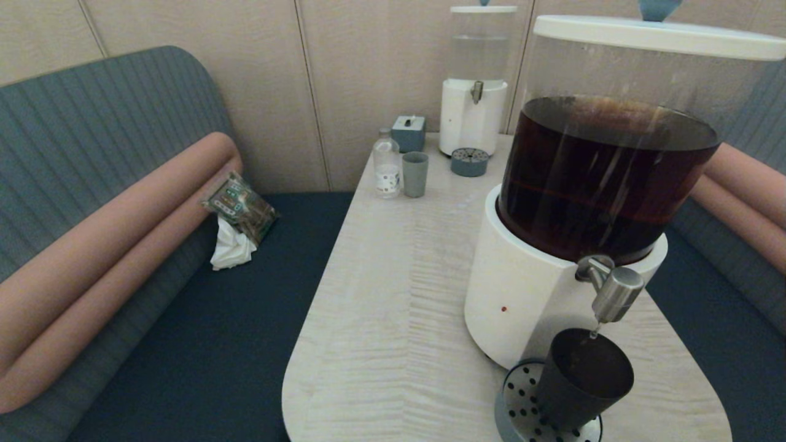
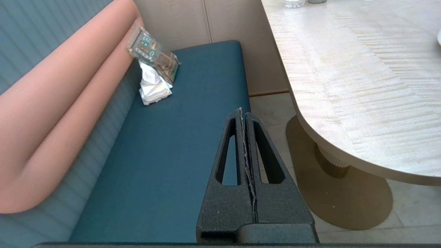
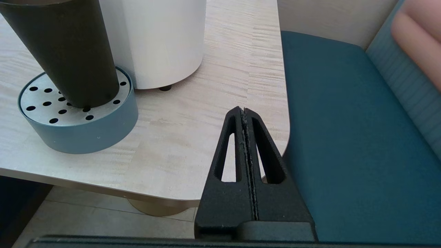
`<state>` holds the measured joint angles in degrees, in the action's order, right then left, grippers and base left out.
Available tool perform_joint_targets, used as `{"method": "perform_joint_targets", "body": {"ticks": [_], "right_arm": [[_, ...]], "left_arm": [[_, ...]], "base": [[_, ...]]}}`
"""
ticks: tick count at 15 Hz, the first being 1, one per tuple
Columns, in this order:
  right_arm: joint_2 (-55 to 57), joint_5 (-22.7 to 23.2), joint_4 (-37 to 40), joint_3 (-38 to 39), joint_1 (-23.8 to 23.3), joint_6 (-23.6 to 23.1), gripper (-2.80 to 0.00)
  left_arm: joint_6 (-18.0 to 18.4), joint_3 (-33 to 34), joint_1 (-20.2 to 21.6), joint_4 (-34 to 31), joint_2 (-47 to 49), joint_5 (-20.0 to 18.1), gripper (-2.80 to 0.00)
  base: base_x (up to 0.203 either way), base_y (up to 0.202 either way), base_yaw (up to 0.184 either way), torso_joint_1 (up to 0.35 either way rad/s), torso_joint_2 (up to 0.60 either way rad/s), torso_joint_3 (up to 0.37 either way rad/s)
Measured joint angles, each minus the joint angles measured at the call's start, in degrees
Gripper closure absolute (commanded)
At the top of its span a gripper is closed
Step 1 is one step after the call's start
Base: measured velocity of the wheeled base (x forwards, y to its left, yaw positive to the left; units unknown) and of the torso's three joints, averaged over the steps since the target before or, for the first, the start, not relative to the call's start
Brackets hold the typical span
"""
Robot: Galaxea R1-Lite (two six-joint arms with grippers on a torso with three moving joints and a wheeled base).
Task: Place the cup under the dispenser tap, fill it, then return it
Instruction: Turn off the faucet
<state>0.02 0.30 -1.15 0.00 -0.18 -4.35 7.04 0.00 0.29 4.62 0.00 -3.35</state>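
Standing under tap (seemingly dripping): one cup

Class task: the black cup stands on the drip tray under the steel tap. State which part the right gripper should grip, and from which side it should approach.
Grip the cup around its mid wall, probably from the robot's right. The dispenser tap overhangs its rim and the white base stands behind it. The right gripper, shut now, must open first.

Matte black cup — brushed-steel tap; pale wood-grain table — perforated metal drip tray.
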Motion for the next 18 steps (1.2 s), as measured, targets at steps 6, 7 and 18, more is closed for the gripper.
{"method": "perform_joint_targets", "body": {"ticks": [6,7,18], "right_arm": [[0.0,0.0,0.0,0.0,0.0,0.0,0.0],[0.0,0.0,0.0,0.0,0.0,0.0,0.0],[0.0,0.0,0.0,0.0,0.0,0.0,0.0]], "left_arm": [[-0.5,0.0,0.0,-0.1,0.0,0.1,0.0],[-0.3,0.0,0.0,-0.1,0.0,0.1,0.0],[-0.3,-26.3,0.0,-17.1,12.5,-7.8,0.0]], "base": [[0.0,0.0,0.0,0.0,0.0,0.0],[0.0,0.0,0.0,0.0,0.0,0.0],[0.0,0.0,0.0,0.0,0.0,0.0]]}}
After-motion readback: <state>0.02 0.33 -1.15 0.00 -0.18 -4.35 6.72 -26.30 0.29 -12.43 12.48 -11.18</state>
